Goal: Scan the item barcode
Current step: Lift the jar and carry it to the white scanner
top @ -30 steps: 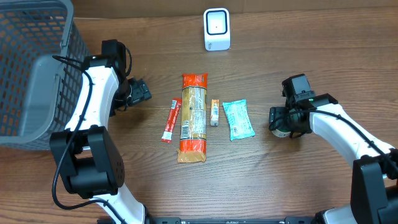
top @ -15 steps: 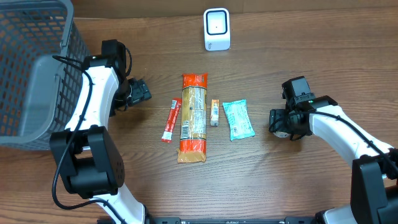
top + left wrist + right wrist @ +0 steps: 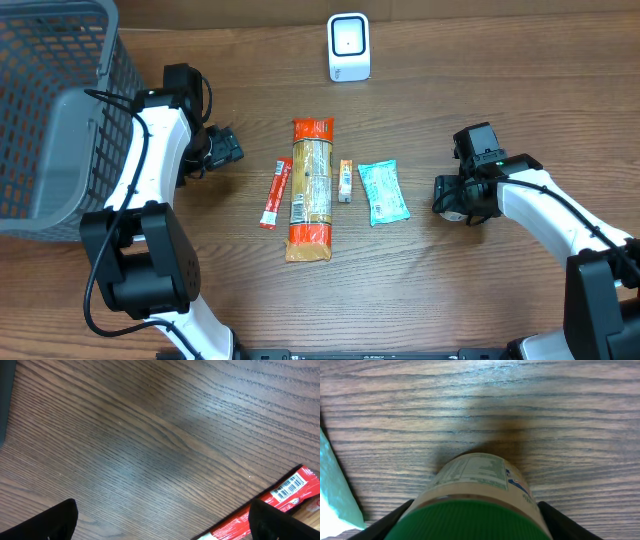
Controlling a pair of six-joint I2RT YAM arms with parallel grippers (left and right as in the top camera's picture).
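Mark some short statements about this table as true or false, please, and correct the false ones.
1. The left gripper is open and holds nothing. True.
2. The white scanner is inside the basket. False: it stands on the table, beyond the row of packets.
3. The green-lidded jar sits between the fingers of the right gripper. True.
4. The teal packet lies between the red stick packet and the long orange package. False: it is at the end of the row nearest the jar.
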